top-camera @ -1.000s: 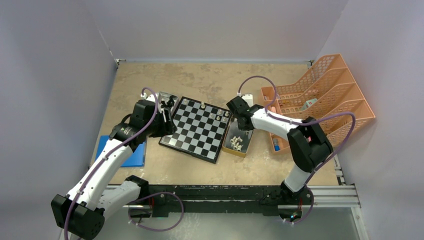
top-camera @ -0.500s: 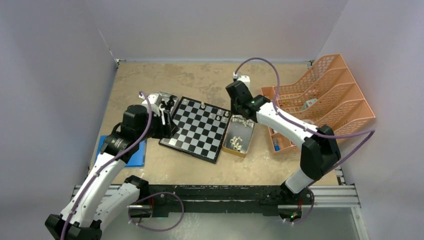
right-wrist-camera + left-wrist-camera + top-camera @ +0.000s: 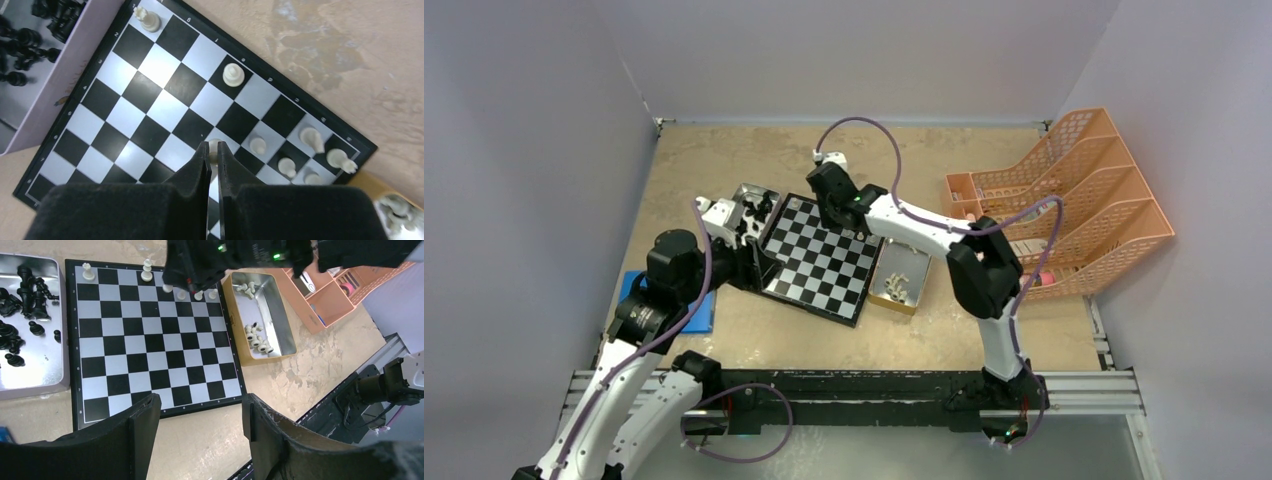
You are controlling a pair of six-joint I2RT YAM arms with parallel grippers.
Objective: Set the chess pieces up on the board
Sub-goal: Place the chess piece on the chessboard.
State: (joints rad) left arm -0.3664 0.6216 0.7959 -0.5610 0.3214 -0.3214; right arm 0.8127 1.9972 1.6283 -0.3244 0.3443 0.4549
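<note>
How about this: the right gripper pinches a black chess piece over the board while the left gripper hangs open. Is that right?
Not quite. The chess piece in the right gripper is cream-white, not black; the right wrist view shows it between the fingertips. The rest holds: it is over the board, and the left gripper hangs open.

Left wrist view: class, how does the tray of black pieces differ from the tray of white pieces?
The tray of black pieces has a pale lilac outer wall; the tray of white pieces has a tan one. The tray of black pieces lies on the left-arm side of the board, the tray of white pieces on its right-arm side. Both are rectangular and shiny inside.
</note>
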